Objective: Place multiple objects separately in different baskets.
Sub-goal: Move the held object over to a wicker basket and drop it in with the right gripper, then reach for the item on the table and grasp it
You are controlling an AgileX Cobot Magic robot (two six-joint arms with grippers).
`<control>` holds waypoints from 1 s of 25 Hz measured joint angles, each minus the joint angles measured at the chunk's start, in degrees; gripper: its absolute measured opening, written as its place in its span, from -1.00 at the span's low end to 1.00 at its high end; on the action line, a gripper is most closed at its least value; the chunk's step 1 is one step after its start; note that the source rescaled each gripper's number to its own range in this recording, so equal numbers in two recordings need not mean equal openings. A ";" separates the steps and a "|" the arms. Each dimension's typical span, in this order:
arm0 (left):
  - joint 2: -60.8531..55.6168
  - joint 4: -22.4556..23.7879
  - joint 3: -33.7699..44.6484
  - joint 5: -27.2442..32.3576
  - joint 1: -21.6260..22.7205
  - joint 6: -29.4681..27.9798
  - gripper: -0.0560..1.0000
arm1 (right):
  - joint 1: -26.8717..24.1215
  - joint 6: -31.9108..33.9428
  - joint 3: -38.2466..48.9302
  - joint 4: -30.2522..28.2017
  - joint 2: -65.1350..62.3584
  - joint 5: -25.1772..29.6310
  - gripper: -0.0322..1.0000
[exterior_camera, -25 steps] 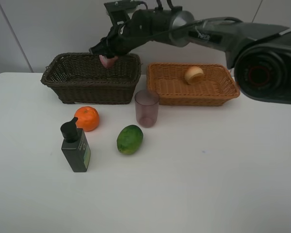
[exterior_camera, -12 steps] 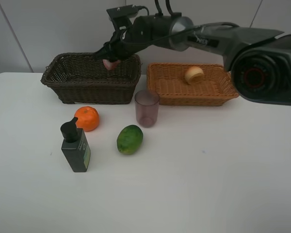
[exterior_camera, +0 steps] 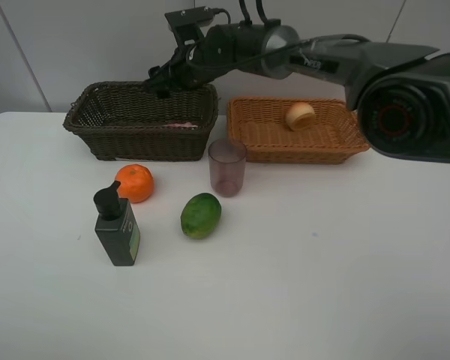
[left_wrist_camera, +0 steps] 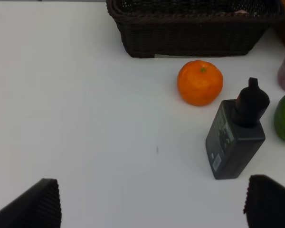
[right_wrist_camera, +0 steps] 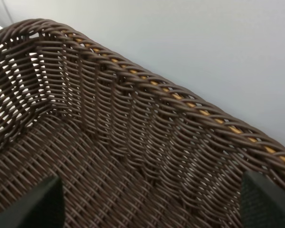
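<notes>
Two wicker baskets sit side by side at the back of the desk (exterior_camera: 345, 255), close to the wall: a dark brown basket (exterior_camera: 97, 120) and a tan basket (exterior_camera: 337, 139). The right arm reaches across to the dark one. Its end effector (right_wrist_camera: 149, 202) hangs just above the basket's back rim, fingers spread and nothing between them. Low inside, against the front wall, a sliver of the pink bottle (exterior_camera: 181, 125) shows. The peach (exterior_camera: 300, 115) lies in the tan basket.

Four things stand on the open desk. One mauve cup (exterior_camera: 226, 166) is upright just in front of the gap between the baskets, near both corners. One tangerine (exterior_camera: 134, 183) lies just before the dark basket. One pump bottle (exterior_camera: 117, 225) stands beside the tangerine, nearer the front. One green fruit (exterior_camera: 201, 215) lies between bottle and cup. That makes three fruits, two bottles and one cup.

The left end effector (left_wrist_camera: 152, 206) hovers over bare desk short of the tangerine and bottle, fingers wide apart and gripping nothing. Broad white desk runs along the front and the right.
</notes>
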 joint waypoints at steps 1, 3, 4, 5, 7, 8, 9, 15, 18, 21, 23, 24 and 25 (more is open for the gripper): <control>0.00 0.00 0.00 0.00 0.00 0.00 1.00 | 0.00 0.00 0.00 0.00 0.00 0.00 0.46; 0.00 0.00 0.00 0.00 0.00 0.00 1.00 | 0.00 0.00 0.00 0.00 0.00 0.00 0.48; 0.00 0.00 0.00 0.00 0.00 0.00 1.00 | 0.00 0.00 0.00 0.00 0.00 0.06 0.48; 0.00 0.00 0.00 0.00 0.00 0.00 1.00 | 0.00 0.00 0.00 0.00 -0.05 0.34 0.48; 0.00 0.00 0.00 0.00 0.00 0.00 1.00 | 0.00 0.02 0.00 0.00 -0.36 1.56 0.48; 0.00 0.00 0.00 0.00 0.00 0.00 1.00 | 0.05 0.02 0.00 0.00 -0.80 2.61 0.49; 0.00 0.00 0.00 0.00 0.00 0.00 1.00 | 0.10 0.07 0.00 0.00 -1.31 3.69 0.53; 0.00 0.00 0.00 0.00 0.00 0.00 1.00 | 0.54 0.07 0.00 -1.07 -4.94 11.14 0.87; 0.00 0.00 0.00 0.00 0.00 0.00 1.00 | 0.73 0.01 0.00 -1.50 -6.97 15.19 0.90; 0.00 0.00 0.00 0.00 0.00 0.00 1.00 | 0.73 -0.04 0.00 -1.56 -9.18 18.62 0.90; 0.00 0.00 0.00 0.00 0.00 0.00 1.00 | 0.73 -0.19 0.00 -1.56 -10.61 20.91 0.90; 0.00 0.00 0.00 0.00 0.00 0.00 1.00 | 0.73 -0.51 0.00 -1.71 -11.49 22.32 0.90; 0.00 0.00 0.00 0.00 0.00 0.00 1.00 | 0.73 -0.92 0.00 -2.01 -12.21 23.80 0.90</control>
